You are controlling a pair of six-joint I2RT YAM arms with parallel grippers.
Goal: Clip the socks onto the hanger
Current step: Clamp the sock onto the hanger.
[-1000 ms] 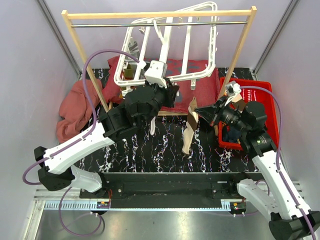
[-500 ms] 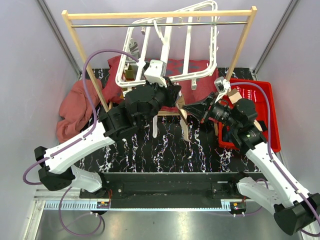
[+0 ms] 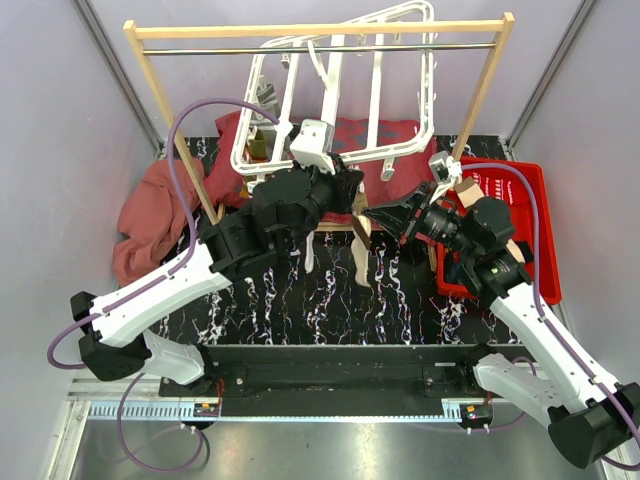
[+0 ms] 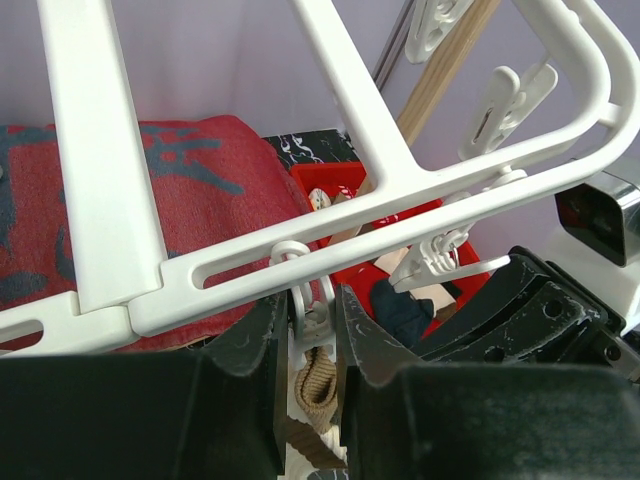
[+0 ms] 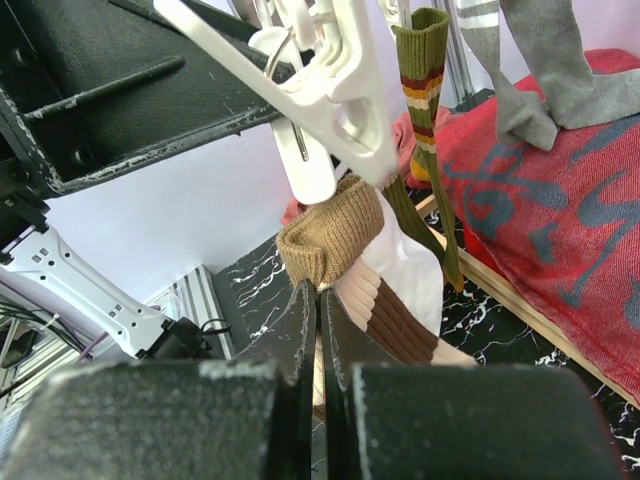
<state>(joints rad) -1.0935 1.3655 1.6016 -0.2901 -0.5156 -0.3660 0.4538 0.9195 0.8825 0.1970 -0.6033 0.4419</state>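
Left tool (image 4: 305, 345) was pinched on a white clip (image 4: 312, 318), fingers (image 4: 262, 350) either side of it, right under a bar of the hanger (image 4: 100, 160). Right tool (image 5: 318, 320) was closed hard on the beige-brown sock (image 5: 330, 235), gripping just under the ribbed cuff, and that cuff sat touching the clip's lower tip. From above, the sock dangled between the two tools over the black counter (image 3: 300, 300). An olive sock (image 5: 425, 90) and a grey sock (image 5: 540, 80) hung beyond, a red cloth (image 5: 560, 220) lay beneath, and the hanger sat tilted by the wooden rail (image 3: 320, 28).
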